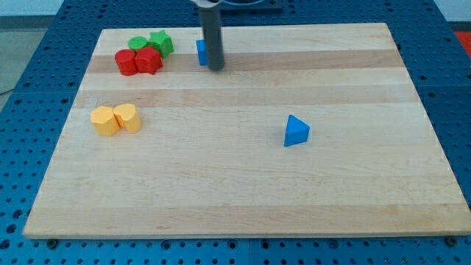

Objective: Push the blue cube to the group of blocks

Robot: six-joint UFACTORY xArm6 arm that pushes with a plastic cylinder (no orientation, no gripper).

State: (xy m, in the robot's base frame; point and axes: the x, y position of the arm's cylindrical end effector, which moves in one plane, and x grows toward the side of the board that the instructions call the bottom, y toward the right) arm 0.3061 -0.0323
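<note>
The blue cube (200,51) sits near the view's top, mostly hidden behind my rod. My tip (215,68) rests on the board just right of the cube and touches or nearly touches it. The group of blocks lies to the cube's left at the view's top left: a green round block (137,43), a green star-like block (161,43), a red round block (126,62) and a red block (149,60), all packed together.
Two yellow blocks (115,119) sit side by side at the view's left. A blue triangular block (296,131) lies right of centre. The wooden board (243,199) rests on a blue perforated surface.
</note>
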